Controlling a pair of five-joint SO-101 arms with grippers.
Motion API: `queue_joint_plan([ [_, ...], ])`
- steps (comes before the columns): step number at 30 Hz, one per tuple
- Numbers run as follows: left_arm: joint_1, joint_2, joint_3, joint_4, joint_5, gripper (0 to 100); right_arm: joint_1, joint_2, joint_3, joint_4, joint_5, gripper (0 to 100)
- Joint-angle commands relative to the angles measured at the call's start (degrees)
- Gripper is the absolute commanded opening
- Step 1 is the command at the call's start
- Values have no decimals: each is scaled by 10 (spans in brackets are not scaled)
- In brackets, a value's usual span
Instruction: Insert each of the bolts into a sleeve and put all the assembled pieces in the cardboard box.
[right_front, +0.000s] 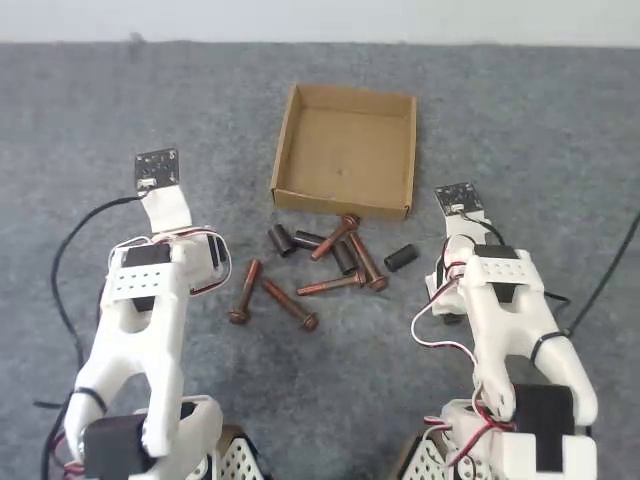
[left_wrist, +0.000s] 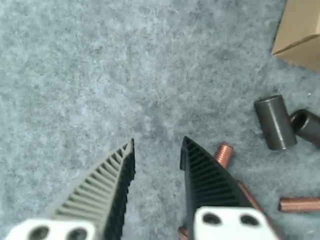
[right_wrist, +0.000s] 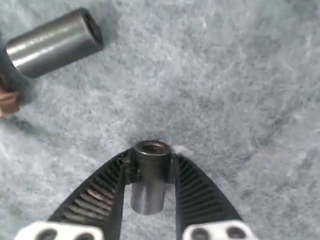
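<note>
The right fingers (right_wrist: 102, 192) grasp a sleeve (right_wrist: 150, 175) while the left fingers (left_wrist: 107, 190) stand released, so next, I think, they should close on the bolt (right_front: 245, 290) at their 3 o'clock.

Cardboard box (right_front: 342, 204): square, shallow, open-topped, bare floor showing, upright on the grey mat. Five copper-coloured bolts (right_front: 289, 303) lie flat and loose just in front of it, pointing various ways, two crossing close to the box's front wall. Among them are three dark cylindrical sleeves (right_front: 281, 241) on their sides. A lone sleeve (right_front: 400, 257) lies a little apart, and another sleeve (right_wrist: 150, 175) lies on its side, bore forward, clamped between the right gripper (right_wrist: 151, 154) fingers.
</note>
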Motion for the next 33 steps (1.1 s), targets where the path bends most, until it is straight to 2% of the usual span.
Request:
queue_joint_plan([
  [1,1,-4,-3,-9,-4,143,-4,-2,-26,5,6,6],
  [5,2,-4,-5,-9,-2,142,-4,-2,-26,6,6,6],
  [8,34,-4,-9,2,-2,142,-3,-2,-26,6,6,6],
  [12,103,1,-66,98,-2,141,-3,-2,-26,5,6,6],
  [15,128,2,-102,136,-2,141,7,-2,-26,5,7,6],
  [18,133,2,-108,140,-1,123,14,-2,-26,4,7,6],
  [22,135,2,-106,142,-1,8,13,-2,-26,3,7,6],
  [25,143,2,-100,153,-1,11,13,-2,-26,3,7,6],
  [31,229,2,-34,149,-1,10,14,-2,-26,3,7,6],
  [33,221,3,-28,141,-1,10,14,-2,-26,3,7,6],
])
